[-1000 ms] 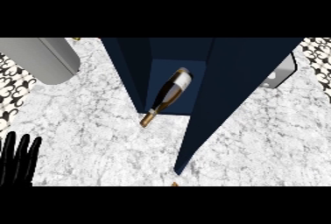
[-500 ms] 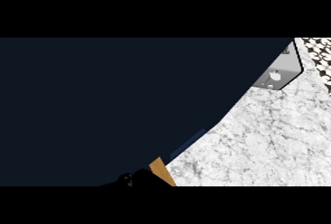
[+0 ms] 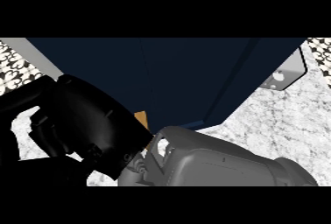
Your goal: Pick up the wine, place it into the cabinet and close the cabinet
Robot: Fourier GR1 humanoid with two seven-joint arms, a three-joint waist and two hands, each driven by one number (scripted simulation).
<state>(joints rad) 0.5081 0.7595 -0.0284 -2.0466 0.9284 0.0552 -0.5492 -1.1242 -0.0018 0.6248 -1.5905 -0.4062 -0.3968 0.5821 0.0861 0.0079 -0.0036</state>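
A: Status of the task pls? Start from left.

B: At far left a strip of patterned wall (image 3: 16, 65), part of a light grey object at the top, and the marble counter (image 3: 284, 127). Then one big black hand (image 3: 84, 131) fills the lower left, very close to the camera. Which hand it is, I cannot say for sure; the grey forearm (image 3: 220, 168) comes from lower right, so prob. the right one. Fingers apart or together: cannot tell, it is one dark mass.

A: And the wine?

B: Not visible. Nothing shows in the hand. Above and to the right of the hand is the dark blue cabinet (image 3: 187, 78); its faces hide any inside. So I judge the bottle is inside, but this is not seen.

A: Door closed already?

B: Cannot tell. A small tan edge (image 3: 140, 119) shows just beside the hand, at the cabinet's lower part, maybe the door edge. I judge the hand is at the door, closing step in hand, not confirmed done.

A: Anything more to the right?

B: A grey metal object (image 3: 287, 74), behind the cabinet, well apart from the hand.
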